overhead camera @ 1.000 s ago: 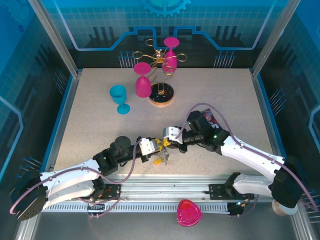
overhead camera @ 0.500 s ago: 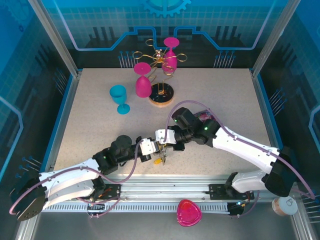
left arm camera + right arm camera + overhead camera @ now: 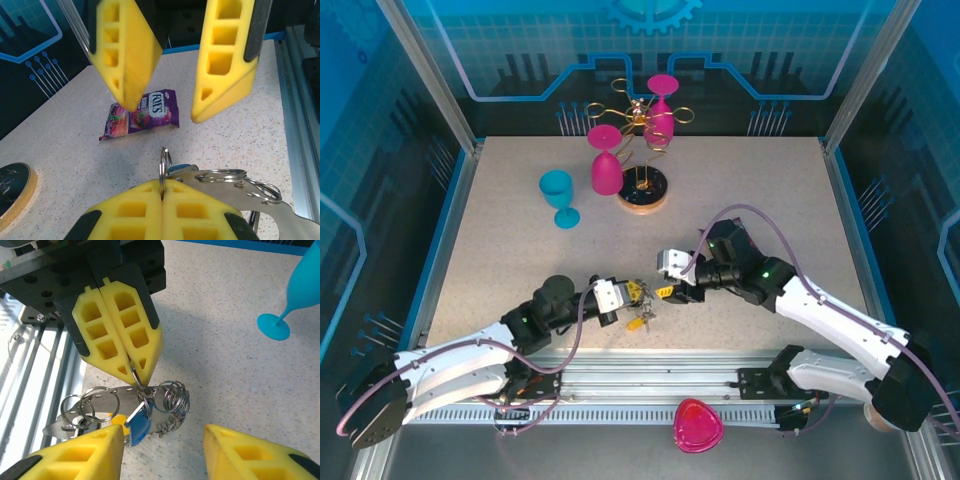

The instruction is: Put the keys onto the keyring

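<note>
Your right gripper (image 3: pixel 164 112) had just opened and drawn back, jaws apart; your left gripper (image 3: pixel 134 379) stayed clenched on the keyring (image 3: pixel 163 162), blue-headed key (image 3: pixel 141 424) hanging beneath. Threading likely needed a fresh grasp.

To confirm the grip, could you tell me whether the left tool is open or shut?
Shut: on the left tool the yellow fingers meet flat, pinching a thin metal ring upright between them.

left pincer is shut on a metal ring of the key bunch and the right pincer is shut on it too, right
Not quite: the right pincer is open, its yellow fingers apart and gripping nothing, as the left wrist view shows. The left pincer is shut on a metal ring of the key bunch.
</note>
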Robot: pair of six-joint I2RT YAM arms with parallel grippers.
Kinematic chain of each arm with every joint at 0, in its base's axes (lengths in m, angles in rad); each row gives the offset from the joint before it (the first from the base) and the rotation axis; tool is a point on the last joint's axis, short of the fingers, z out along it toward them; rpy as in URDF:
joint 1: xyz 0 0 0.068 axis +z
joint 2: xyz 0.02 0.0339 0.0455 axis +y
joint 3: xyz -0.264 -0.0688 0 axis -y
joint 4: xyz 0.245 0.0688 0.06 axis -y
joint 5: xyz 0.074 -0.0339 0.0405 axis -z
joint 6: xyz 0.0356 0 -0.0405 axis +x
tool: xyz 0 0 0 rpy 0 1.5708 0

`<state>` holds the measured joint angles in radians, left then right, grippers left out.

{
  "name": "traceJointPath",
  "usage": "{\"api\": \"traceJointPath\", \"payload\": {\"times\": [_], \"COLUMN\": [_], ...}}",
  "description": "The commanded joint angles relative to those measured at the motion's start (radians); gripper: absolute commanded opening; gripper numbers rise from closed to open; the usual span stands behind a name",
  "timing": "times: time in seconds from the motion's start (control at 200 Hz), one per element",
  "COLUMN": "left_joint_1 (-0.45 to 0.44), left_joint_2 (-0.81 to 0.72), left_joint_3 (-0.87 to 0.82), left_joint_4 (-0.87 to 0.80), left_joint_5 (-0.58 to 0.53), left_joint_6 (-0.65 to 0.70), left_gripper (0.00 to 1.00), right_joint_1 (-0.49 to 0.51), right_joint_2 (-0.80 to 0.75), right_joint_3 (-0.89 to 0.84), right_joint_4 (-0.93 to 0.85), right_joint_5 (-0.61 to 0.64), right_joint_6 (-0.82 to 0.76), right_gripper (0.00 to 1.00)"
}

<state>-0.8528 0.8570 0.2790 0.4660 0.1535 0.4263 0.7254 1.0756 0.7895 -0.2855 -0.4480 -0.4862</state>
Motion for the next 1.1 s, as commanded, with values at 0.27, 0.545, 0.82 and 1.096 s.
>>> {"api": "traceJointPath", "payload": {"times": [0.27,0.545,0.82,1.096], "left_joint_1": [0.009,0.011,0.014,0.016], "left_joint_2": [-0.016,-0.010,0.002,-0.005], "left_joint_3": [-0.011,-0.011,-0.009,-0.011], "left_joint_4": [0.100,0.111,0.129,0.123], "left_joint_5": [0.070,0.078,0.086,0.099], "left_joint_6": [-0.034,-0.036,-0.040,-0.041], "left_gripper": [0.00,0.00,0.00,0.00], "right_joint_1": [0.001,0.002,0.006,0.003], "right_joint_2": [0.042,0.061,0.069,-0.048], "right_joint_3": [-0.032,-0.038,-0.030,-0.092], "right_joint_4": [0.128,0.120,0.098,0.118], "right_joint_5": [-0.092,-0.119,-0.157,-0.003], "right_joint_6": [0.109,0.104,0.104,0.026], "right_gripper": [0.30,0.06,0.02,0.34]}}
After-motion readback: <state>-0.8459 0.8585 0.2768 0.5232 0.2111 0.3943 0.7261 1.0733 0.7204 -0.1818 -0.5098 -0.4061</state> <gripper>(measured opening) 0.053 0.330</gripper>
